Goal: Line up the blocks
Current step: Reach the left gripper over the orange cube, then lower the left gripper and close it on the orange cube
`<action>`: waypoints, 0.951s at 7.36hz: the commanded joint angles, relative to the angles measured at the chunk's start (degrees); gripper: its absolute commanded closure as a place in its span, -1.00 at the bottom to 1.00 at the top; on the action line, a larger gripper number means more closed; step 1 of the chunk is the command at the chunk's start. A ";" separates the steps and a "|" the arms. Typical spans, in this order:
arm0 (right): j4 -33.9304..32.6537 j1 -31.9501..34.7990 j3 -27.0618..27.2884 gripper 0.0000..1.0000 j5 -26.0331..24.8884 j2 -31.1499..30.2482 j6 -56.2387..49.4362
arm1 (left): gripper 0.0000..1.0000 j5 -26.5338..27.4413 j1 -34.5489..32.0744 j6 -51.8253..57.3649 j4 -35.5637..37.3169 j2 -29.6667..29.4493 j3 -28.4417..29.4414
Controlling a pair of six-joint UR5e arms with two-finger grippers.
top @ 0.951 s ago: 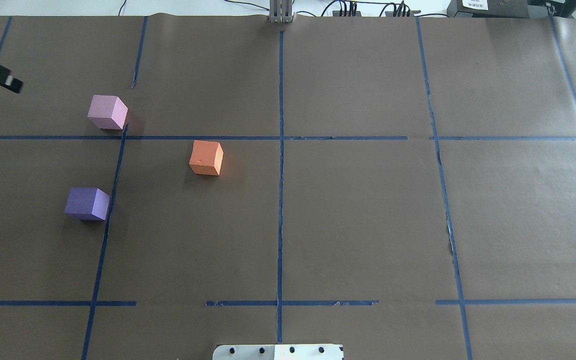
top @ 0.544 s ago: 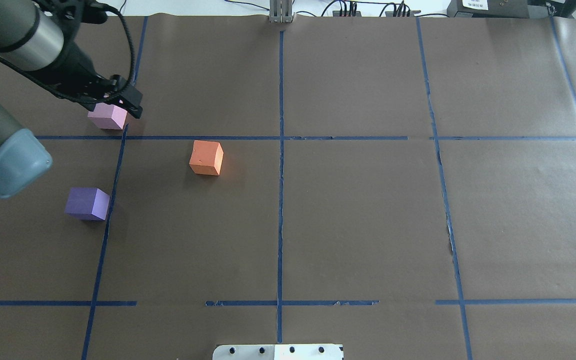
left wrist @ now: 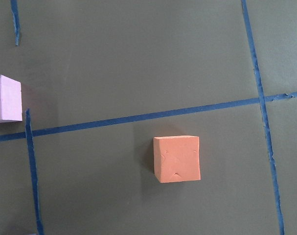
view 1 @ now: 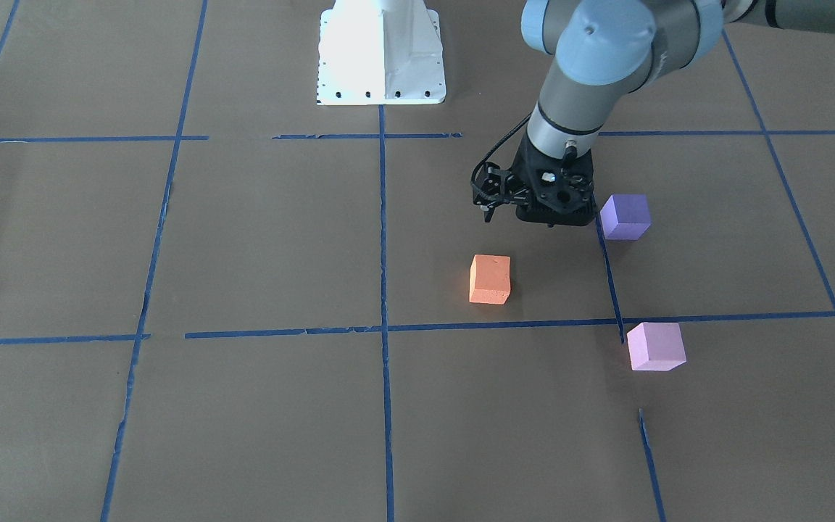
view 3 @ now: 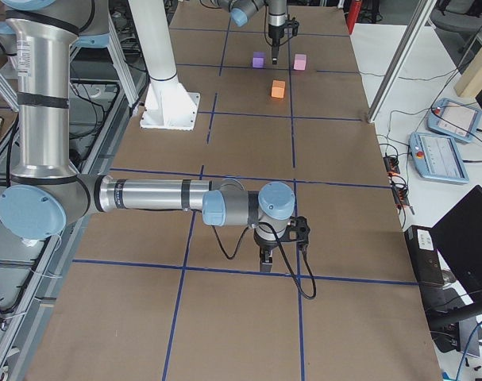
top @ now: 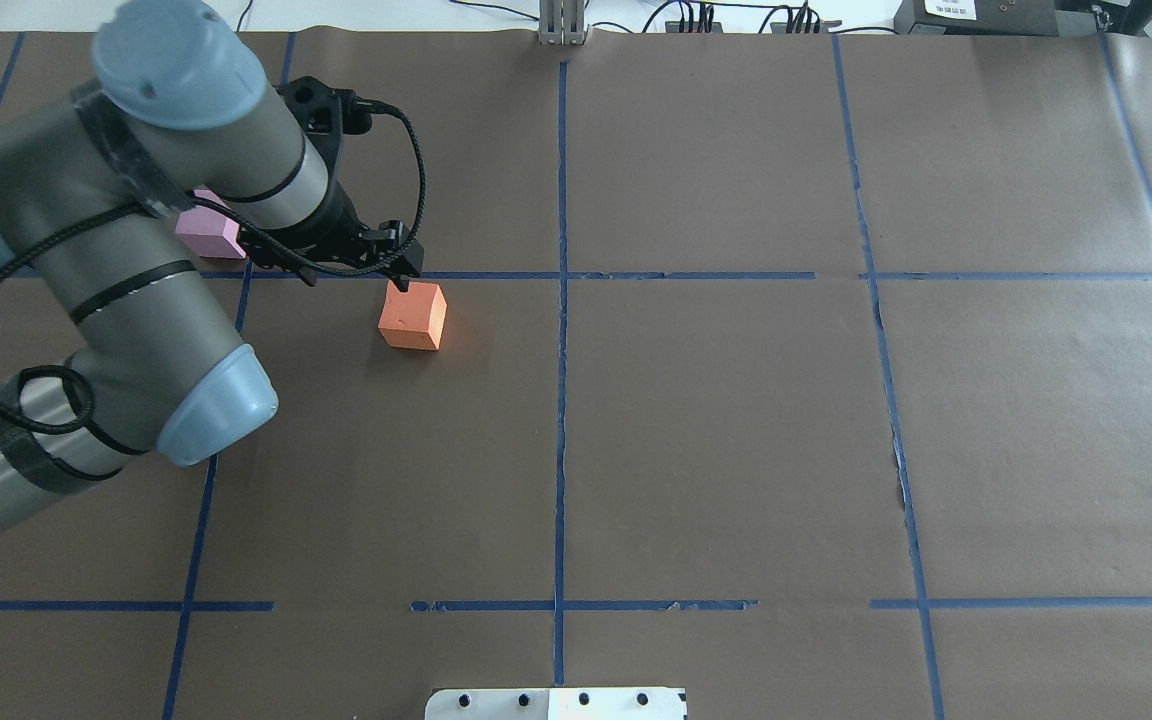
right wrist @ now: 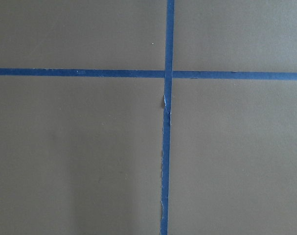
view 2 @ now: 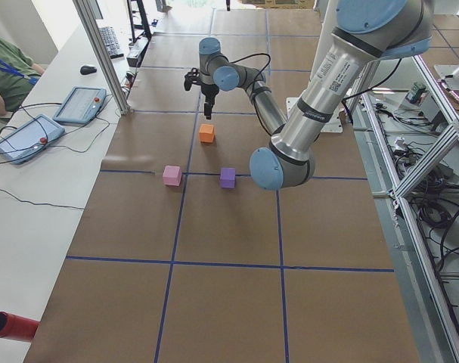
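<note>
The orange block (top: 413, 316) (view 1: 490, 279) sits left of the table's middle and shows just below centre in the left wrist view (left wrist: 177, 159). The pale pink block (view 1: 655, 346) (top: 208, 232) lies farther out, half hidden by my left arm in the overhead view. The violet-purple block (view 1: 625, 216) lies nearer the robot and is hidden under that arm in the overhead view. My left gripper (top: 404, 268) (view 2: 207, 110) hangs above the orange block without touching it, its fingers wide open, empty. My right gripper (view 3: 265, 260) hovers low over bare paper far away; it is empty, but I cannot tell whether it is open or closed.
Brown paper with a blue tape grid (top: 561, 400) covers the table. The white robot base (view 1: 381, 58) stands at the robot's edge. The left arm's elbow (top: 206, 410) hangs over the table's left part. Operators' tablets (view 2: 78, 106) lie on a side bench.
My left arm has swung in from the left edge, passed over the pink block and now hangs over the orange block. No block has moved.
</note>
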 commanded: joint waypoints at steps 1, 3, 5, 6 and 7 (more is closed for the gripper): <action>0.00 0.08 0.01 -1.00 0.00 0.00 0.00 | -1.00 2.07 2.12 -2.52 -6.21 -1.25 8.39; 0.00 0.08 0.01 -1.00 0.00 0.00 0.00 | -1.00 2.07 2.21 -3.94 -8.08 -1.42 10.53; 0.00 0.08 0.01 -1.00 0.00 0.00 0.00 | -1.00 2.07 2.21 -4.20 -11.57 -1.60 13.15; 0.00 0.08 0.01 -1.00 0.00 0.00 0.00 | -1.00 2.16 2.30 -4.20 -12.21 -1.77 13.87; 0.00 0.08 0.01 -1.00 0.00 0.00 0.00 | -1.00 2.16 2.38 -4.20 -12.22 -1.95 14.13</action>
